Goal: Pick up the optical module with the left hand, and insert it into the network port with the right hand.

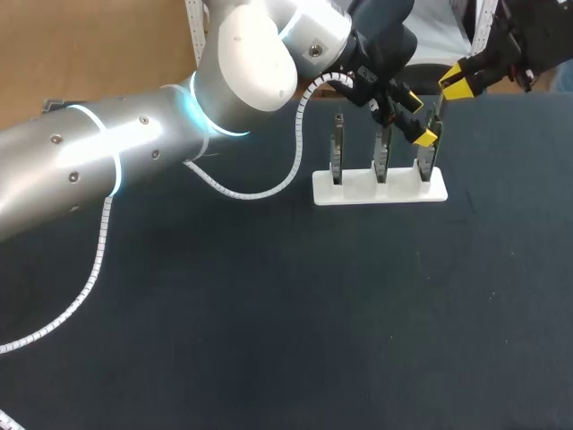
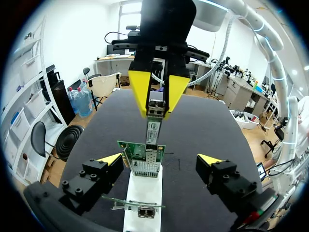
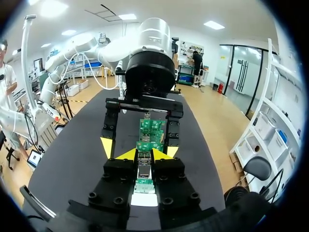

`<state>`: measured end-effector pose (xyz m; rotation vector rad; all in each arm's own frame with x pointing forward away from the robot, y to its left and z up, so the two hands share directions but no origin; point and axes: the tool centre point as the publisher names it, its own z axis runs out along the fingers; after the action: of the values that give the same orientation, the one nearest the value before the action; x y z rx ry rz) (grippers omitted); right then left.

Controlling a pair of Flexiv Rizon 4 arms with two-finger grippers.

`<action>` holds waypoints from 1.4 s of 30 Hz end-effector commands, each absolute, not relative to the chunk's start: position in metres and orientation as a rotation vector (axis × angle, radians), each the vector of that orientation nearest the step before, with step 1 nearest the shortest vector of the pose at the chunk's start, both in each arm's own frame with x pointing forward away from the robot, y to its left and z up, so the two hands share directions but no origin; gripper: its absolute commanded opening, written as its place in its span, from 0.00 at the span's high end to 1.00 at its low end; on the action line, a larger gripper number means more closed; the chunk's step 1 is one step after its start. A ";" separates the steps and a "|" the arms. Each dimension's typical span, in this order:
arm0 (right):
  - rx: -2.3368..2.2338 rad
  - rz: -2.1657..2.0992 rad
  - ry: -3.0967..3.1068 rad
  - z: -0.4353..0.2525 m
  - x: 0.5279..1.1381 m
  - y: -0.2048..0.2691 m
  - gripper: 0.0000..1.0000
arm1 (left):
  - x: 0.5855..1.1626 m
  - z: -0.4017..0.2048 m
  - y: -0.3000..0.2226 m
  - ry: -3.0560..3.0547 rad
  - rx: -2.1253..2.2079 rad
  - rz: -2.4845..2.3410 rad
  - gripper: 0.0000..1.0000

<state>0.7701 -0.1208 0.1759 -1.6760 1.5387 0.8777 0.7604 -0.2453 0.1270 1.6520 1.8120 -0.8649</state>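
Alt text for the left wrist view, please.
The right gripper holds an optical module upright, its lower end at the port of a green circuit board on a white stand. The left gripper is open, straddling the board.

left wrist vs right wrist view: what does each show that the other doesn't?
Left wrist only: the slim silver optical module at full length, its lower end at the metal port of the green network card.
Right wrist only: the left arm's black wrist head-on, above its own fingers.
Both: the right gripper shut on the module, the left gripper open with a finger on either side of the card, and the white holder.
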 end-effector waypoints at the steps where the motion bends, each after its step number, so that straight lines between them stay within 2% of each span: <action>1: -1.678 0.884 1.536 0.174 0.772 -0.120 1.00 | 0.760 0.127 -0.245 1.814 1.653 -0.863 0.00; 34: -1.676 0.882 1.568 0.163 0.768 -0.118 1.00 | 0.760 0.127 -0.245 1.814 1.653 -0.863 0.00; 35: -1.671 0.880 1.573 0.163 0.768 -0.118 0.56 | 0.760 0.127 -0.245 1.814 1.653 -0.863 0.00; 36: -1.669 0.881 1.574 0.163 0.768 -0.117 0.00 | 0.760 0.127 -0.245 1.814 1.653 -0.863 0.00; 42: -1.631 0.897 1.575 0.168 0.768 -0.120 0.00 | 0.760 0.127 -0.245 1.814 1.653 -0.863 0.00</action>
<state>0.7708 -0.1166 0.1672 -1.6425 1.5775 0.8934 0.7603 -0.2453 0.1270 1.6520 1.8120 -0.8649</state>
